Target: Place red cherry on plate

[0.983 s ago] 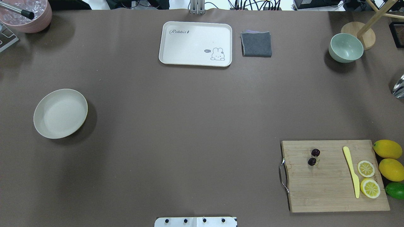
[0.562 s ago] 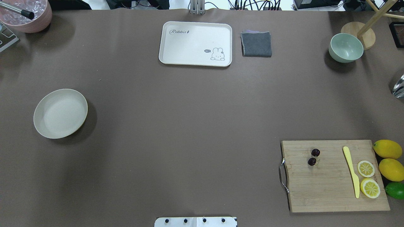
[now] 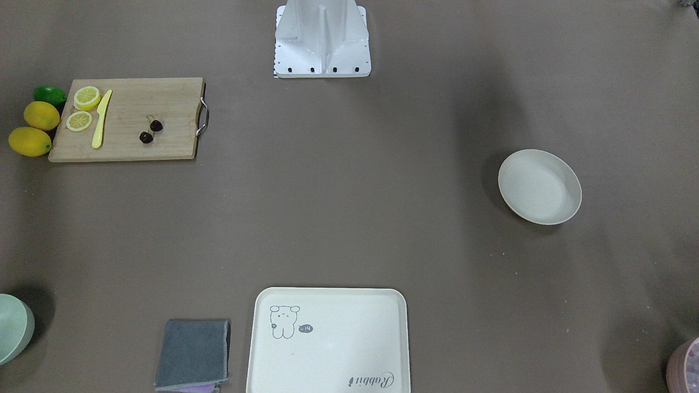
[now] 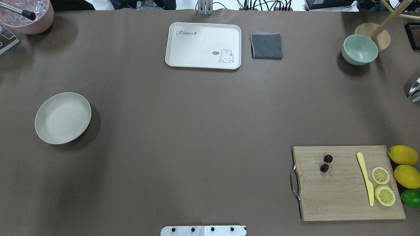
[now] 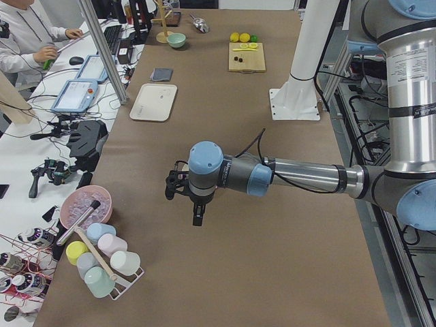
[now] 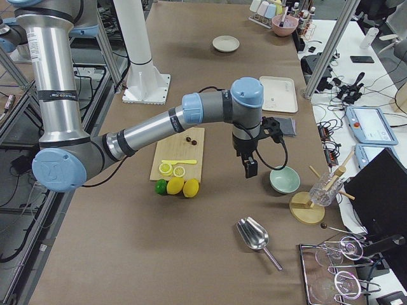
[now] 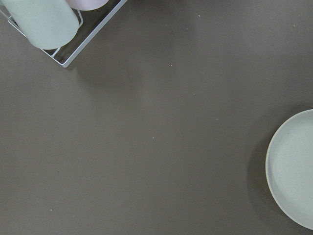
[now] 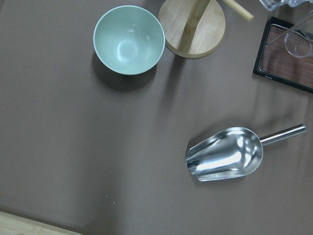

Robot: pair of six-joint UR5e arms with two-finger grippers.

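Observation:
The red cherry (image 4: 327, 158) is a dark pair lying on the wooden cutting board (image 4: 341, 196) at the near right, also seen in the front-facing view (image 3: 146, 137) and the right side view (image 6: 189, 141). The plate (image 4: 62, 118) is cream-white and bare, far off at the left (image 3: 539, 186); its edge shows in the left wrist view (image 7: 293, 171). My left gripper (image 5: 197, 216) hangs above the table near the plate. My right gripper (image 6: 250, 169) hangs beyond the board, over the table near the green bowl. I cannot tell whether either is open or shut.
On the board lie a yellow knife (image 4: 366, 178) and lemon slices (image 4: 380, 175); whole lemons (image 4: 403, 155) and a lime sit beside it. A rabbit tray (image 4: 203, 45), grey cloth (image 4: 266, 46), green bowl (image 4: 359, 49), metal scoop (image 8: 227, 154) and cup rack (image 5: 102, 262) ring the table.

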